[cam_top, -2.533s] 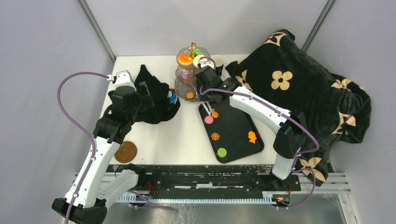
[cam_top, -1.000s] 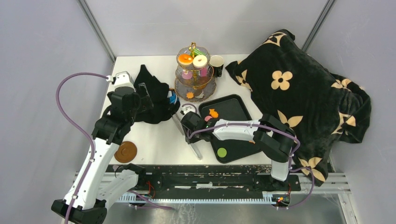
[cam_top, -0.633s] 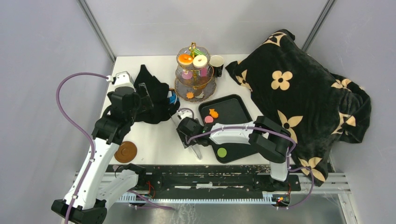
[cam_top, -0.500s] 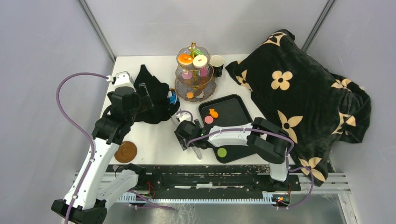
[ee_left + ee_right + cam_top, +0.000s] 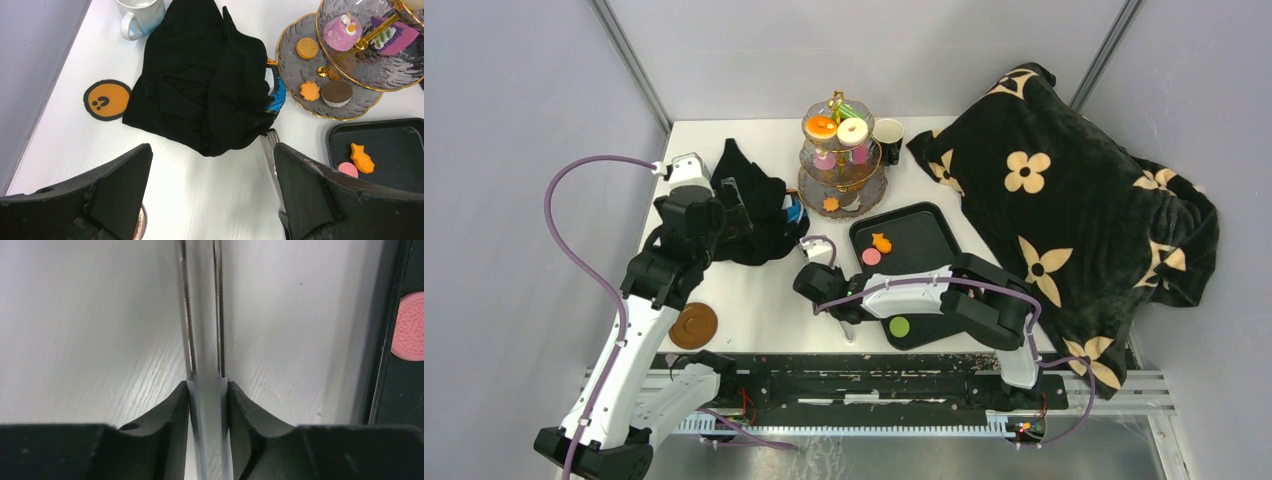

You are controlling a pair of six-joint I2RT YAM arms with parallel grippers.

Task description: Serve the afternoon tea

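The right tool (image 5: 207, 389), clamped on the tongs (image 5: 205, 450), has swung off the tray (image 5: 924, 228) toward the counter's (image 5: 754, 300) near edge. The left tool (image 5: 212, 186) gapes idle. 1 pink disc (image 5: 871, 256) waits unserved on the tray.

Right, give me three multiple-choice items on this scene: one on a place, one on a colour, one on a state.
1. Where is the fish-shaped cookie?
A. on the tray
B. on the black cloth
C. in the mug

2. What colour is the disc at the tray's near end?
A. blue
B. green
C. yellow

3. What is the right gripper doing?
A. open above the stand
B. shut on a donut
C. shut on the tongs

Answers:
1 A, it lies on the tray next to a pink disc.
2 B, the top view shows it green.
3 C, the right wrist view shows both fingers pressed against the metal tongs.
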